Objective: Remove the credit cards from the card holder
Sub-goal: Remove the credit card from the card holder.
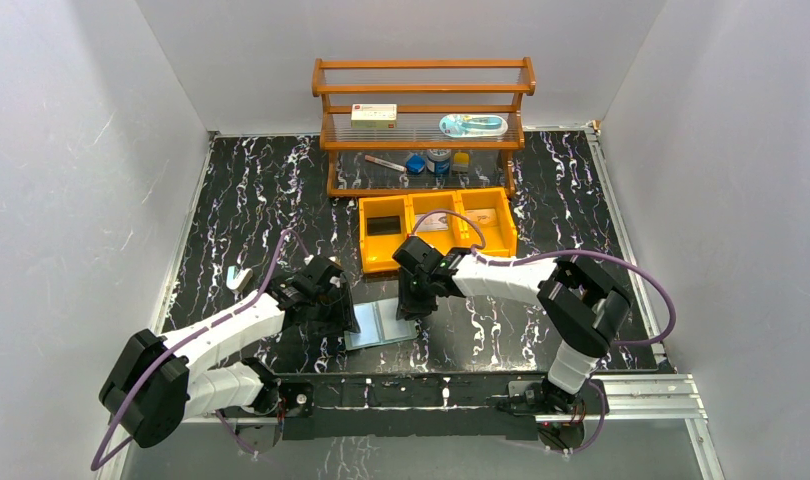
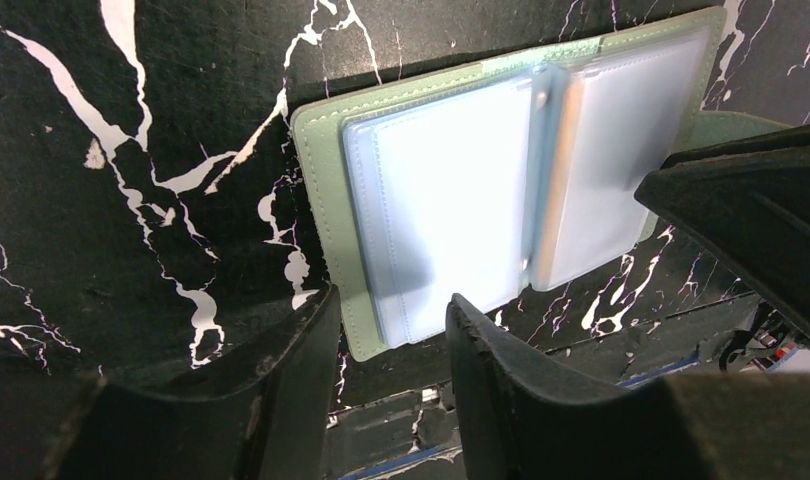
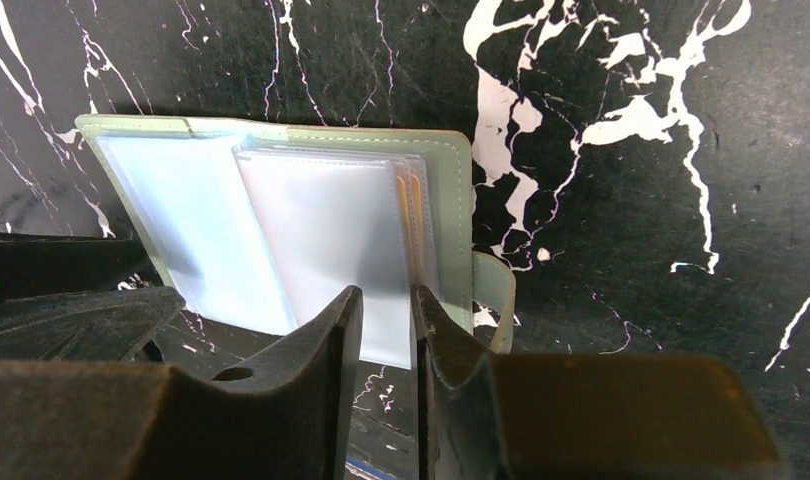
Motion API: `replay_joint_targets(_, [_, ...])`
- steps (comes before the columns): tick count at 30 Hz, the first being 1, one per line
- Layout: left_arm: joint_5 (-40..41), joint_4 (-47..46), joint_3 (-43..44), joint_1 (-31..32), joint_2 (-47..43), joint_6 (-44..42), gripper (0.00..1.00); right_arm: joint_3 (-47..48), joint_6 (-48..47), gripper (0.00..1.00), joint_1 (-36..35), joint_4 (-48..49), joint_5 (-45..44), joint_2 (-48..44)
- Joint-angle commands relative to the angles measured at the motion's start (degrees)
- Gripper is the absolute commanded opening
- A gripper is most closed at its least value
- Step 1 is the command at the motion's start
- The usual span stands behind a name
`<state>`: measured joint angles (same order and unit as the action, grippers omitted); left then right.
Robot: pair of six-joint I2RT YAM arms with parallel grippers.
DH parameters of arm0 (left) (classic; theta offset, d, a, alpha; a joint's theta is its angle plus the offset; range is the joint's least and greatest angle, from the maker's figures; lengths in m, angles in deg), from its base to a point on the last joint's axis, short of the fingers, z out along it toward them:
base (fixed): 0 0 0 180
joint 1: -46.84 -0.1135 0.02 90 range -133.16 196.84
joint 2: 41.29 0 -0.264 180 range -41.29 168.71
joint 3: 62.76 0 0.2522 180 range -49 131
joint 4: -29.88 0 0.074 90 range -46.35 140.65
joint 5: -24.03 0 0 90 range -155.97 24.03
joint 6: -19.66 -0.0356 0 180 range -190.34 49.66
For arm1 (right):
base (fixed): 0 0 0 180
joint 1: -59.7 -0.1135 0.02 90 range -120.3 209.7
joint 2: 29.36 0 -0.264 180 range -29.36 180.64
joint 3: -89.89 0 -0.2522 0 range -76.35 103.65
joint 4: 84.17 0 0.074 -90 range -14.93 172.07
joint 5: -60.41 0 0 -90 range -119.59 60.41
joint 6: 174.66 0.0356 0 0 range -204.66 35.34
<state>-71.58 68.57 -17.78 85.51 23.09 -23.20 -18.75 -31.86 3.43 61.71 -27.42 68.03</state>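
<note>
Left tool and right tool over open card holder

Matt sage-green faux leather w/ stitched edge on card holder; its sleeves soft clear-ish plastic, pale blue, slight sheen. Of credit cards only a thin orange edge shows, smooth plastic. Both left gripper & right gripper: matt black, rough-textured plastic. The table: glossy black marble-look, white veins. The shelf: varnished wood. The bins: shiny orange plastic.
</note>
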Motion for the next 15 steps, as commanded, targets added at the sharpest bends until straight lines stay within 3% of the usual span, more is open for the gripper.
replay_joint_targets(1, [-2.9, -1.3, -0.5, -0.4, -0.5, -1.3, 0.40, 0.6, 0.3, 0.31, -0.3, 1.9, 0.8, -0.2])
replay_joint_targets(15, [-2.9, -2.3, 0.2, -0.4, 0.6, -2.0, 0.34, 2.7, -0.1, 0.29, -0.4, 2.7, 2.3, -4.5])
